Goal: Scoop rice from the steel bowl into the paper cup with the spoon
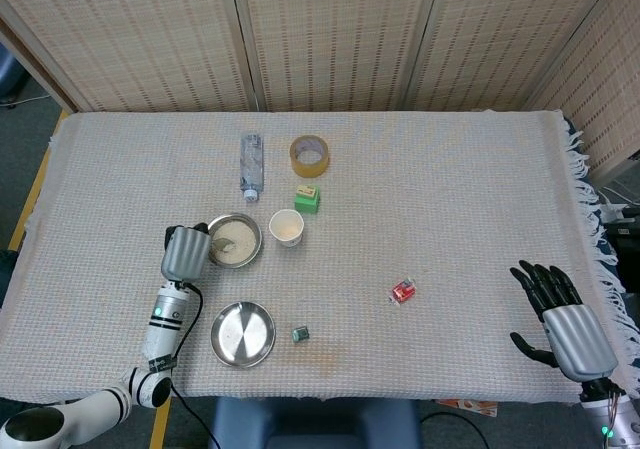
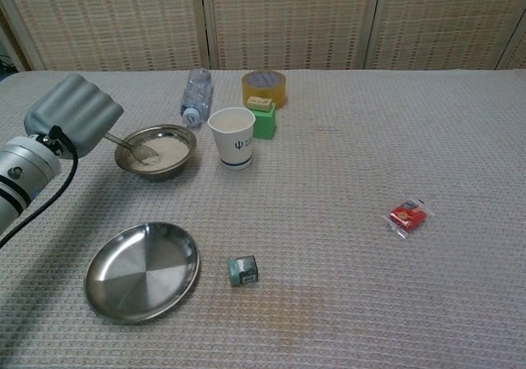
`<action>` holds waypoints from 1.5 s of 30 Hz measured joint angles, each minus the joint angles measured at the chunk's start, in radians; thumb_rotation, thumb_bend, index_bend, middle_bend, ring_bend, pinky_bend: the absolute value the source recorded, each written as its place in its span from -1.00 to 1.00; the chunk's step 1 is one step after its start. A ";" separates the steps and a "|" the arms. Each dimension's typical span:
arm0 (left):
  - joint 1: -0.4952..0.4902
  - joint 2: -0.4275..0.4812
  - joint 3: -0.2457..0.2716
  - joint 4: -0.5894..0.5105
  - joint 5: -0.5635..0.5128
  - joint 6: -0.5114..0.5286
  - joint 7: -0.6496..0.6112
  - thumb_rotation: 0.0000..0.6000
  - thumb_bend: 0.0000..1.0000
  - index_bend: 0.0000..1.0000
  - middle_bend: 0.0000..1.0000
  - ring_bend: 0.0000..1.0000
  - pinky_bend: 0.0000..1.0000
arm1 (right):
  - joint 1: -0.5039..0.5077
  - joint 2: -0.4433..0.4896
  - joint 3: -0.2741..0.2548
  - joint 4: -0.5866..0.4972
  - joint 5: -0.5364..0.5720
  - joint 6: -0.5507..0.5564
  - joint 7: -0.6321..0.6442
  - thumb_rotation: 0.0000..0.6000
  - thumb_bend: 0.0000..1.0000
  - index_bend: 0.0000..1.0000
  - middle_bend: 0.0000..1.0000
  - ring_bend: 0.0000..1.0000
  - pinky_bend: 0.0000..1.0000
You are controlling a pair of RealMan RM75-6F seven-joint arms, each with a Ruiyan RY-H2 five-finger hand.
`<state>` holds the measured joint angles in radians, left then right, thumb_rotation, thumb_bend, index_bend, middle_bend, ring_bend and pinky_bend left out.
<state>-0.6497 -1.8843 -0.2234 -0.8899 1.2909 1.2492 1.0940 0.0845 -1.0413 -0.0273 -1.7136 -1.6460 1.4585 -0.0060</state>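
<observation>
While the left hand (image 2: 72, 114) is holding the one metal spoon (image 2: 131, 146), its tip is resting in the single rice-filled steel bowl (image 2: 155, 150). One white paper cup (image 2: 232, 137) is standing just right of that bowl. The right hand (image 1: 562, 322) is hovering far right of it, fingers spread, holding nothing.

left hand (image 2: 72, 114): fingers hidden behind its back, grip on spoon (image 2: 131, 147) handle unseen | right hand (image 1: 560, 314): lower right of head view only, outside chest view | bottle (image 2: 194, 94) label: too small to read
</observation>
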 measured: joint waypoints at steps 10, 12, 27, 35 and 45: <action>0.012 0.127 -0.079 -0.263 -0.184 -0.083 0.007 1.00 -0.16 0.52 1.00 1.00 1.00 | 0.002 -0.002 0.000 -0.002 0.006 -0.009 -0.007 1.00 -0.70 -1.00 -1.00 -1.00 -1.00; 0.013 0.152 -0.090 -0.305 -0.222 -0.096 0.008 1.00 -0.16 0.52 1.00 1.00 1.00 | 0.002 -0.001 0.001 -0.002 0.008 -0.009 -0.007 1.00 -0.70 -1.00 -1.00 -1.00 -1.00; -0.010 0.272 -0.123 -0.520 -0.360 -0.086 -0.029 1.00 -0.16 0.52 1.00 1.00 1.00 | 0.004 0.001 -0.003 -0.006 0.004 -0.013 -0.008 1.00 -0.70 -1.00 -1.00 -1.00 -1.00; -0.053 0.290 -0.138 -0.616 -0.429 -0.049 -0.005 1.00 -0.16 0.53 1.00 1.00 1.00 | 0.004 0.006 -0.004 -0.006 0.001 -0.013 0.002 1.00 -0.70 -1.00 -1.00 -1.00 -1.00; -0.127 0.303 -0.182 -0.690 -0.527 -0.014 0.012 1.00 -0.15 0.53 1.00 1.00 1.00 | 0.006 0.012 -0.003 -0.003 0.002 -0.014 0.017 1.00 -0.70 -1.00 -1.00 -1.00 -1.00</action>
<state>-0.7771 -1.5816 -0.4051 -1.5796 0.7636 1.2353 1.1063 0.0903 -1.0288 -0.0306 -1.7169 -1.6441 1.4445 0.0107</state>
